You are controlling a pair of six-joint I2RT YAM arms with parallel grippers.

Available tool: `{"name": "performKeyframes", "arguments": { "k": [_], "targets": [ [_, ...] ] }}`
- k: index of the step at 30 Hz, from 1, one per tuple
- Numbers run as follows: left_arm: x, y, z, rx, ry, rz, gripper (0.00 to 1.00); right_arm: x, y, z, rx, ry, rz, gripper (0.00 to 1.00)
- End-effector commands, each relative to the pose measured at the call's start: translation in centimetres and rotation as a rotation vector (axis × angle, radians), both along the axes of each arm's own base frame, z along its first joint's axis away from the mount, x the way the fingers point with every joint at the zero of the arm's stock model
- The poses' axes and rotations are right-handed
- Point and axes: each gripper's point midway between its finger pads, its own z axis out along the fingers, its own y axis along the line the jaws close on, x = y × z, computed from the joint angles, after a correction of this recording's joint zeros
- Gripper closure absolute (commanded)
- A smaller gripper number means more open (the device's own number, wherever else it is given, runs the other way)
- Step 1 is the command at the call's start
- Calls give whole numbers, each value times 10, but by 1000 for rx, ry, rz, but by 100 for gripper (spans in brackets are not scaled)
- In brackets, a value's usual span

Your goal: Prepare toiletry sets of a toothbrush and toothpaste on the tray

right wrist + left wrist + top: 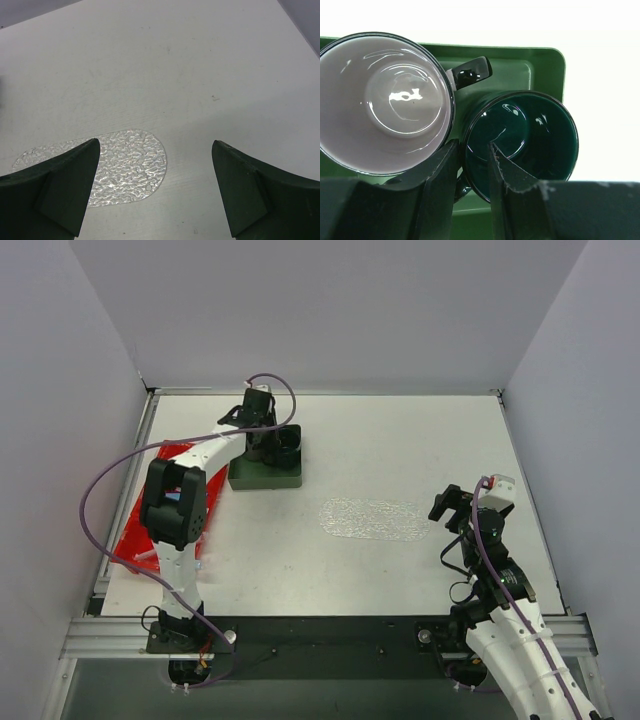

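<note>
The clear textured tray (pixel 375 519) lies flat at mid-table with nothing on it; its rounded end shows in the right wrist view (pixel 125 165). My right gripper (pixel 455 508) hovers open and empty just right of the tray. My left gripper (pixel 262 435) is over the dark green box (pixel 262 478). Its jaws are narrow and straddle the rim of a dark green mug (pixel 530 140), one finger inside and one outside. A light-blue toothpaste tube (pixel 178 496) and a pale toothbrush (pixel 150 557) show in the red bin (pixel 140 535), mostly hidden by the left arm.
A second mug with a white inside (pixel 385 100) stands beside the green mug in the box (pixel 545 65). The red bin lies along the table's left edge under the left arm. White walls close in the table at the back and sides.
</note>
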Motion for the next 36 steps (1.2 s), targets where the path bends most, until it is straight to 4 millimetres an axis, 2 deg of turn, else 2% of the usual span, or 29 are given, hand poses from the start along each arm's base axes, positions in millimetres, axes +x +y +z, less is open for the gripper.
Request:
{"name": "performKeyframes", "arguments": {
  "k": [1,14,19,21,26,31,34,36],
  "targets": [
    [13,-2,9,19,-31,-14,61,6,2,22,13,-51,1,12],
    [14,2,-5,91,3,-45,65,7,3,19,19,-44,5,12],
    [14,4,-8,122,8,-56,76,7,3,18,20,-42,3,12],
    [14,6,-3,128,-2,-53,79,7,3,18,20,-42,4,12],
    [15,8,9,134,-25,-54,99,8,3,17,22,-39,3,12],
    [15,5,29,124,-62,-70,100,8,3,17,22,-38,3,12],
    [14,3,46,119,-104,-101,100,8,4,17,21,-35,5,12],
    [13,3,64,112,-142,-115,100,8,4,17,19,-31,5,12]
  ]
}}
